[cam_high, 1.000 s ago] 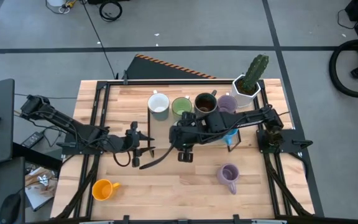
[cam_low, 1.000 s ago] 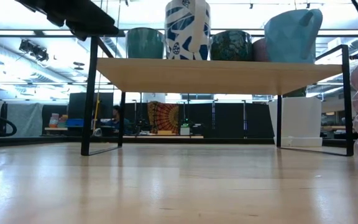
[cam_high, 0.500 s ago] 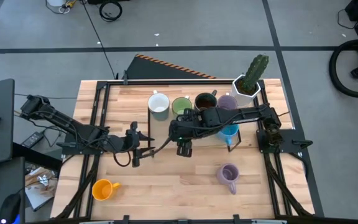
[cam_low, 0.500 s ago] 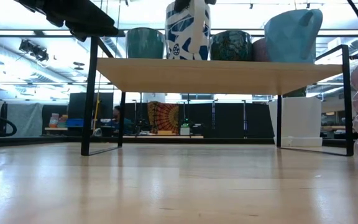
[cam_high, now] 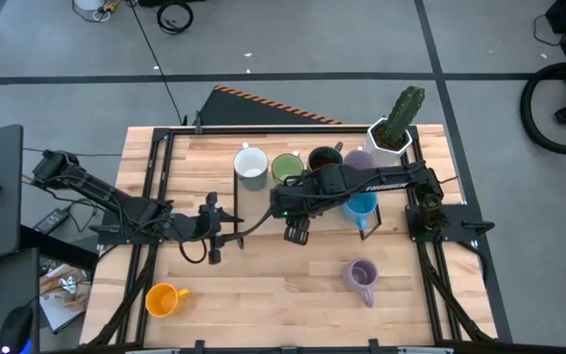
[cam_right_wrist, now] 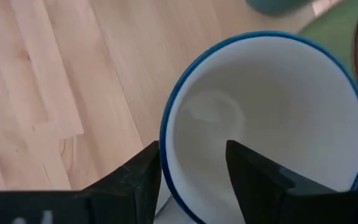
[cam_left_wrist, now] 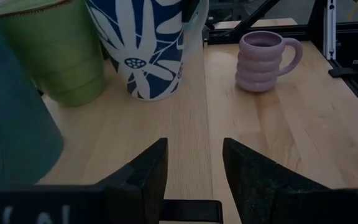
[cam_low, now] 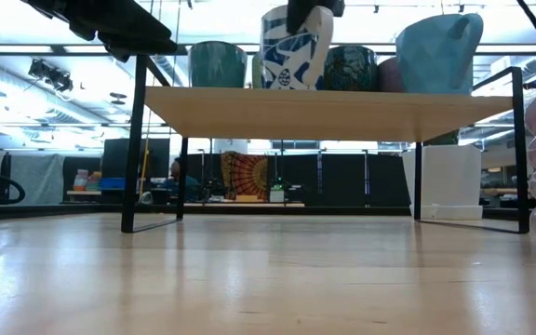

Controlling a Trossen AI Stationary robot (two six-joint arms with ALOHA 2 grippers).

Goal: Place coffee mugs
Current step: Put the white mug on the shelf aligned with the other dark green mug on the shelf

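Note:
A white mug with a blue leaf pattern stands upright among the coffee mugs on the raised wooden board, in front of the green mug. My right gripper is part open astride its rim from above and shows over it in the low view. Whether its base touches the board I cannot tell. My left gripper hovers open and empty to the left of it, pointing at it. White, green, brown and lavender mugs stand in a far row. My right gripper straddles the patterned mug's blue-edged rim, one finger inside the white bowl and the other outside the wall. The fingers come steeply from above. The mug stays upright, its mouth up, its base at board level.
A light blue mug stands under the right arm. A ribbed lavender mug and an orange mug stand near the front edge. A white pot with a cactus fills the far right corner. Black frame rails run along both sides.
My right gripper has moved the patterned mug a little toward the table's right, along the row of mugs, and has rolled at the wrist meanwhile. The mug has stayed upright at board level. In the low view the gripper now shows over the mug's mouth.

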